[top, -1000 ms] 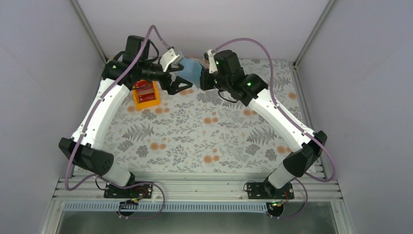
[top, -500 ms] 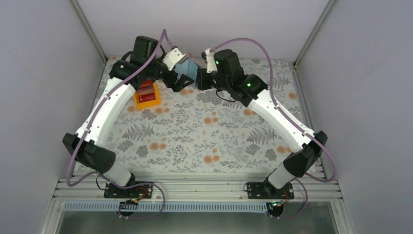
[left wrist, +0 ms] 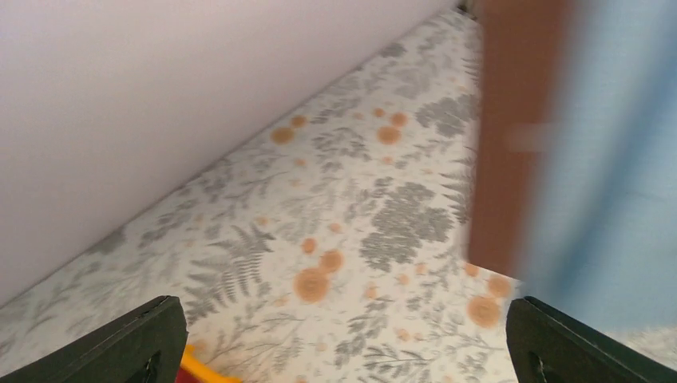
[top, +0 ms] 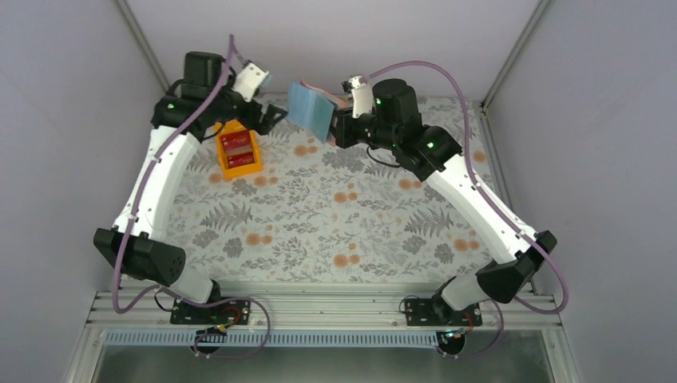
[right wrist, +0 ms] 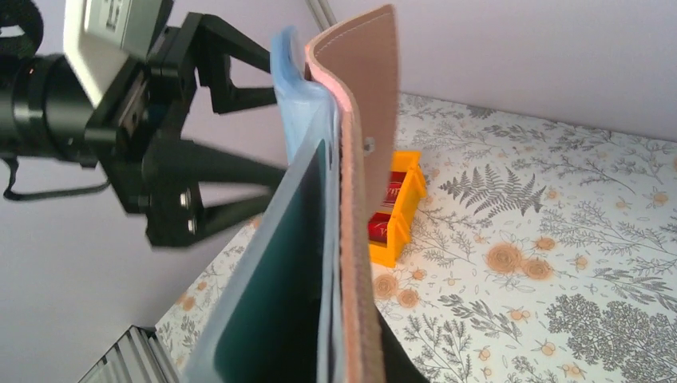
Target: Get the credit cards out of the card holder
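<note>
— Where's the card holder (top: 310, 112)?
— Up off the worktop (top: 335, 215), over its far part. It hangs open, with the blue lining turned toward the left arm and the tan outside facing away. The right gripper (top: 337, 129) is clamped on it.
— Anything inside?
— In the right wrist view, a teal-green card (right wrist: 271, 319) sits in the blue lining.
— And the others?
— The red cards (top: 238, 146) lie in the orange tray (top: 242, 169) on the worktop, left of the card holder, beside the left arm's wrist.
— The left gripper (top: 270, 120)?
— Fingers spread wide, grasping nothing. It points at the card holder's blue face, near it but apart.
</note>
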Tool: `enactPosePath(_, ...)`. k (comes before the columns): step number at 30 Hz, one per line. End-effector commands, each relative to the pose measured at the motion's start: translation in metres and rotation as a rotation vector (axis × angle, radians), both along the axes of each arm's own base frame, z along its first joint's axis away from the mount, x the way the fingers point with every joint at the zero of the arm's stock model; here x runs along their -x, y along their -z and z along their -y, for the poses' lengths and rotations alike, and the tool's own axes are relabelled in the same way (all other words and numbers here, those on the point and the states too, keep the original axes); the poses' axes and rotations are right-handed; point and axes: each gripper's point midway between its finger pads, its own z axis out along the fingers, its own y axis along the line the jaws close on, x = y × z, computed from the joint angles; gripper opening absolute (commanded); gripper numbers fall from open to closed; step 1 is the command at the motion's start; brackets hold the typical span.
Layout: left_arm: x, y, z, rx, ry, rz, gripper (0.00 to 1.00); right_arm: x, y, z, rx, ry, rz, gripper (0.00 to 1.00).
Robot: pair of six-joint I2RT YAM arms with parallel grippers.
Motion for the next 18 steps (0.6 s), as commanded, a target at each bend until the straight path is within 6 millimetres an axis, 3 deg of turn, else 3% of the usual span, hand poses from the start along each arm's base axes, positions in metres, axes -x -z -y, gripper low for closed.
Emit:
enactPosePath(1,-0.015,-0.011,-0.04,0.085,-0.083,-0.008,1.0,0.005,-0.017,0.01,-0.05,-0.028,0.034,0.04)
enactPosePath(5,-0.016,-0.022,-0.05,0.103,-0.091,0.006,0.99,-0.007,-0.008,0.022,-0.05,0.041,-0.013,0.04)
enactPosePath(8,-0.006,-0.054,-0.042,0.116,-0.054,0.105,0.93,-0.019,0.007,0.024,-0.03,0.099,-0.063,0.04)
enactPosePath(14,0.039,-0.119,0.018,0.022,0.116,0.355,0.86,-0.026,0.017,0.012,-0.052,0.082,-0.118,0.04)
enactPosePath(16,0.054,-0.126,0.039,0.049,0.201,0.359,0.83,-0.026,0.017,0.008,-0.065,0.066,-0.125,0.04)
enactPosePath(18,0.065,-0.12,0.055,0.057,0.264,0.34,0.77,-0.026,0.016,0.005,-0.077,0.054,-0.128,0.04)
